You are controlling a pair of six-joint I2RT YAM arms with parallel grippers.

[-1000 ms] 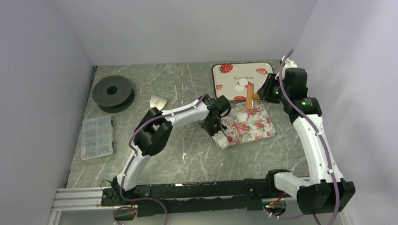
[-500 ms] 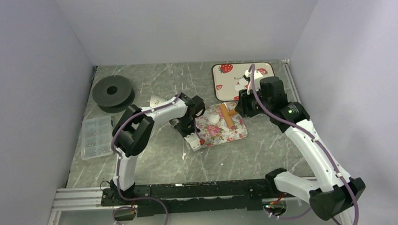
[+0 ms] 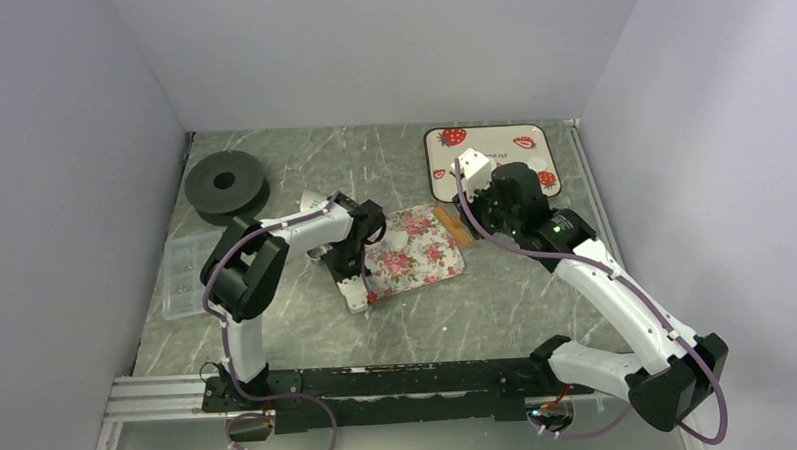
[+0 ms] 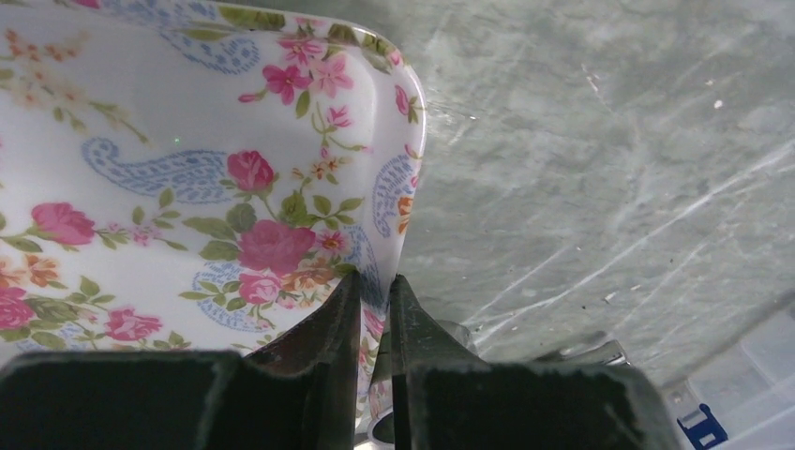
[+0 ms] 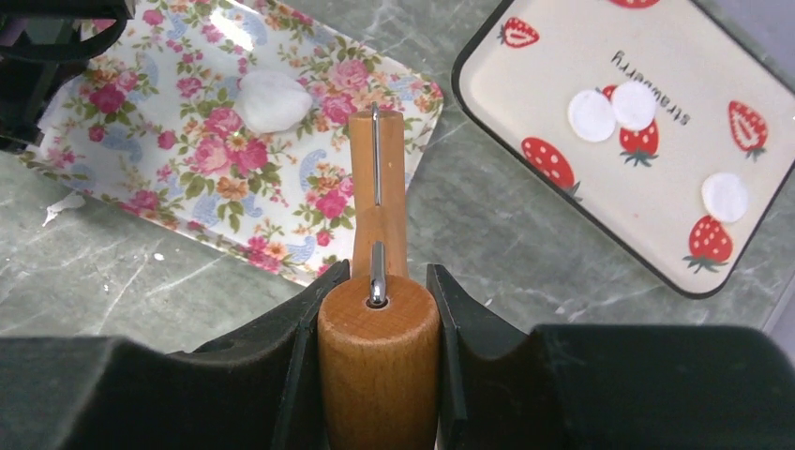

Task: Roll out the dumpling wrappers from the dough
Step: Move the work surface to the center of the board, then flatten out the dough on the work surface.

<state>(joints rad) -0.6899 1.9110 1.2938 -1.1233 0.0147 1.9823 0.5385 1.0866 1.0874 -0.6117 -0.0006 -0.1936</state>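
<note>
Pinching a corner of the floral tray's (image 4: 187, 187) rim with the left tool (image 4: 375, 286), jaws narrow, nearly together on the thin edge. Gripping a wooden rolling pin (image 5: 378, 366) in the right tool (image 5: 379, 291), fingers (image 5: 305, 328) snug against both sides of the thick handle, longer barrel lying beyond it over the floral tray's edge. On that tray, a single white dough lump (image 5: 272, 98), near the middle and apart from the pin's barrel. Beyond, on the grey marble counter (image 5: 487, 216), just beside the floral tray, a strawberry tray (image 5: 525, 94) carrying the dumpling wrappers (image 5: 591, 114): three thin white discs, two touching each other next to a printed strawberry, the third alone closer to the opposite rim. Toward the counter's far left corner in the top view, a black spool (image 3: 225, 181), and nearer, by the left wall, a clear compartment box (image 3: 181, 278), both well apart from the trays.
</note>
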